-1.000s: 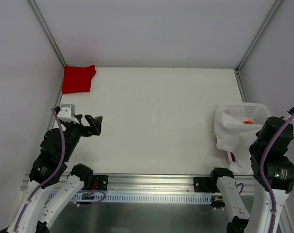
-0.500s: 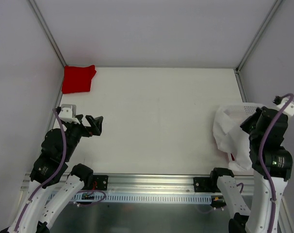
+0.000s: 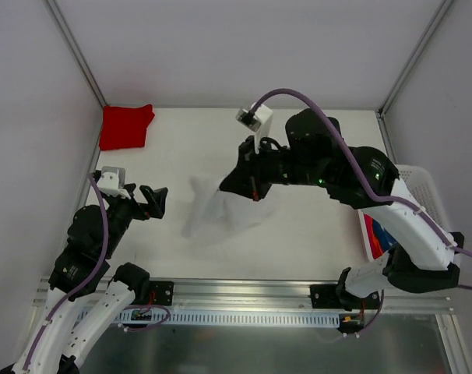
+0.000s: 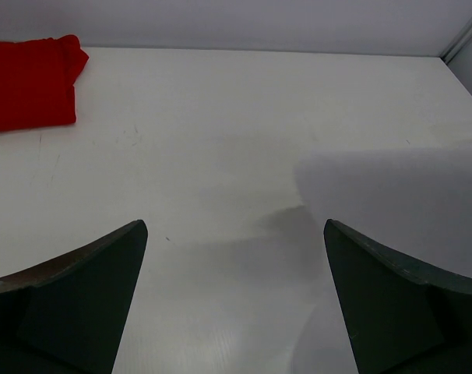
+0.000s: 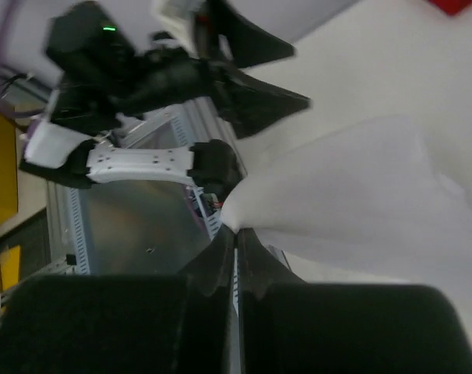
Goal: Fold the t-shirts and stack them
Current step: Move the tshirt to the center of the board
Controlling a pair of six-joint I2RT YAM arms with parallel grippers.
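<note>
**Right claw holds the white tee over mid-bench**

The right arm reaches across the bench point(image 3: 181, 148) toward its middle. The right claw point(image 3: 248, 189) is pinched tight on a fold of the white tee point(image 3: 220, 209). In the right wrist view its fingers meet on a peak of the cloth, with no gap to be seen between them. The rest of the tee spreads out beyond the tips.

From above, the tee shows as a pale, blurred sheet. It hangs from the claw toward the left and the near edge, roughly between the two arms. Whether its lower edge touches the bench cannot be told.

The left claw point(image 3: 153, 201) is wide open and has hold of nothing. It sits near the left edge of the bench, pointing at the middle. The tee lies just to its right and apart from it. In the left wrist view the tee fills the right side beyond the right finger, with bare bench between the tips.

The red tee point(image 3: 125, 126) lies folded in the far left corner, well apart from both claws.

The basket point(image 3: 423, 179) stands at the right edge. Blue cloth point(image 3: 384, 236) with a red strip beside it shows at the basket's left side, partly hidden by the right arm.
</note>
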